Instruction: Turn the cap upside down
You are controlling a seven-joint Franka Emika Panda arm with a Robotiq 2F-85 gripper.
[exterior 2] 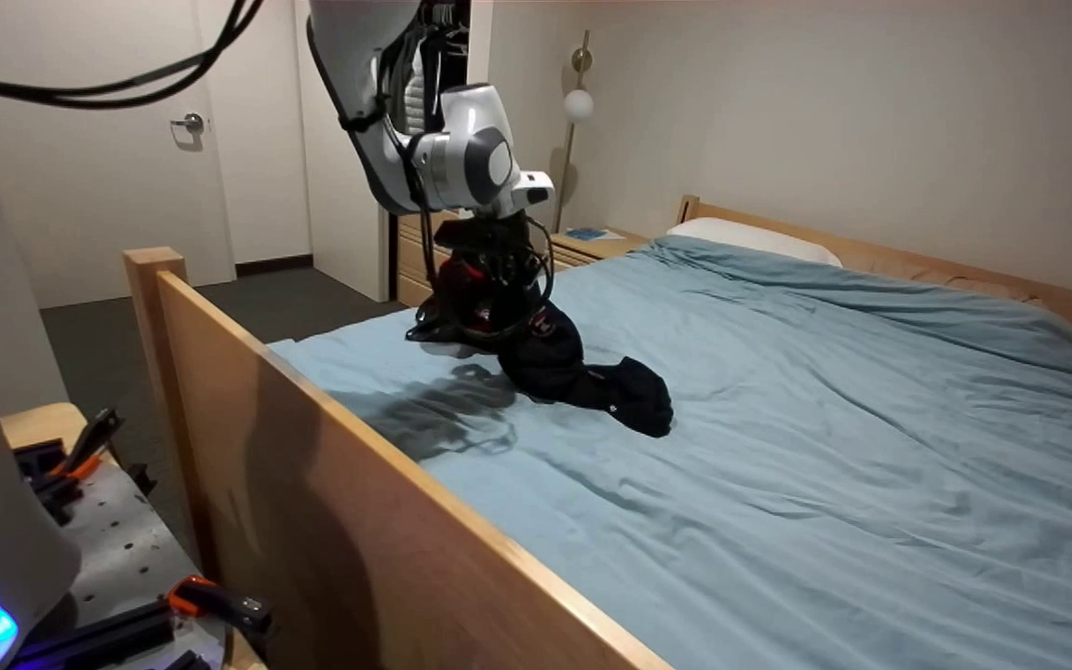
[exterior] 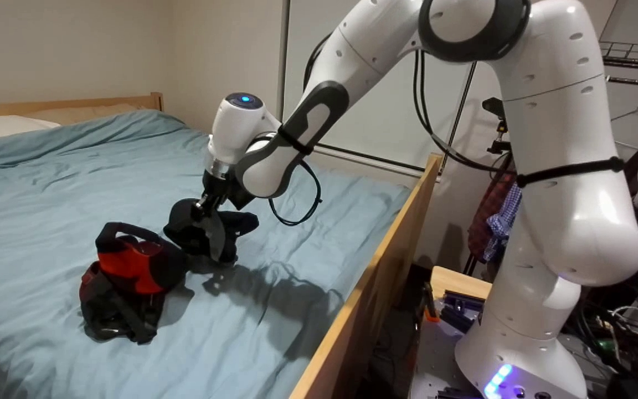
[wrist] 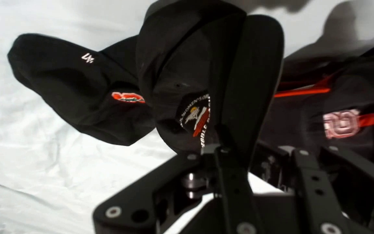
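Gripping the middle cap (wrist: pixel 187 71) by its brim (wrist: pixel 255 71) with the pincer (wrist: pixel 243 151), pretty sure. Probably needing lifting clear of the neighboring cap (wrist: pixel 67 81) before slowly flipping over.

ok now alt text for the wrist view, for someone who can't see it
A black cap with an embroidered patch fills the middle, the gripper overlapping its brim from the bottom edge, though whether it grips is unclear. At left is a second black cap with a red-orange logo; at right, dark fabric with red trim, pale bedding beyond.
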